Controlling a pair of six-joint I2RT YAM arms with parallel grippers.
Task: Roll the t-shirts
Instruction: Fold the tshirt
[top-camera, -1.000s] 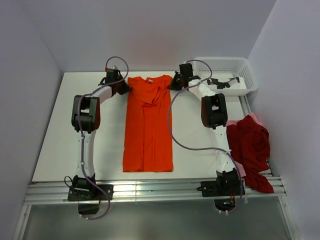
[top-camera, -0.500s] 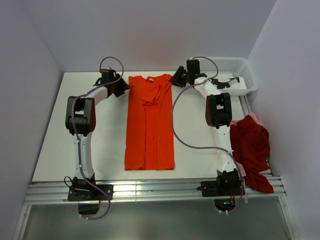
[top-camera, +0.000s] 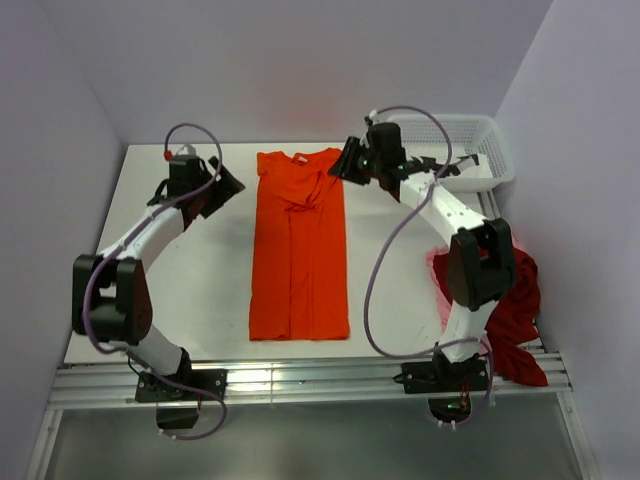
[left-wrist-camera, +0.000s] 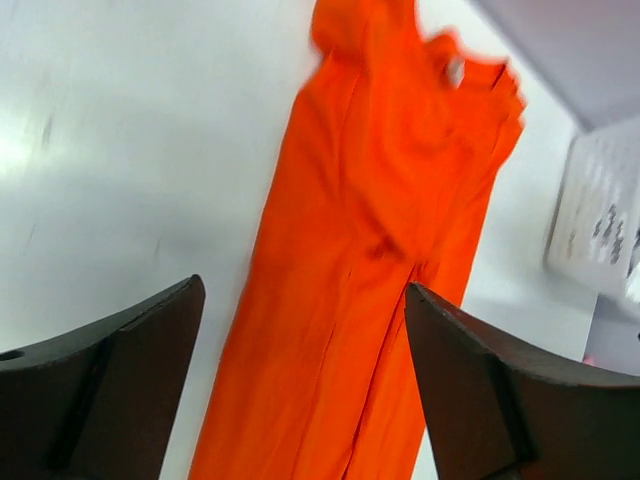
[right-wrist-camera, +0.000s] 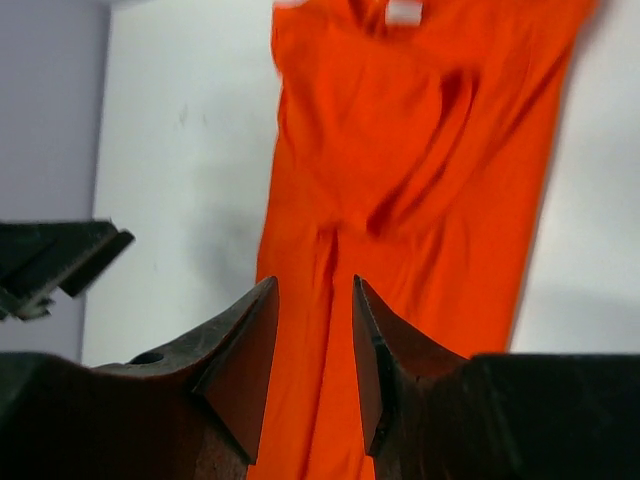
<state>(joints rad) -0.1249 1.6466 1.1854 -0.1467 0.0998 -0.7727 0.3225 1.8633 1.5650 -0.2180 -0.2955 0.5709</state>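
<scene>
An orange t-shirt (top-camera: 299, 245) lies flat in the middle of the table, folded into a long narrow strip with its collar at the far end. It also fills the left wrist view (left-wrist-camera: 390, 230) and the right wrist view (right-wrist-camera: 410, 180). My left gripper (top-camera: 222, 186) hovers left of the collar end, apart from the cloth, jaws wide open and empty (left-wrist-camera: 305, 288). By the shirt's far right corner, my right gripper (top-camera: 346, 160) stands part open with nothing between its fingers (right-wrist-camera: 314, 282). A dark red t-shirt (top-camera: 508, 300) is heaped at the right edge over a pale pink one (top-camera: 440, 268).
A white mesh basket (top-camera: 478, 132) stands at the back right corner, just behind the right arm. Purple walls close in the table on the left, back and right. Metal rails (top-camera: 300, 382) run along the near edge between the arm bases.
Both grippers have opened and let go of the orange shirt's far corners. The left gripper has drawn away to the left; the right arm has swung up, its gripper staying near the corner.
</scene>
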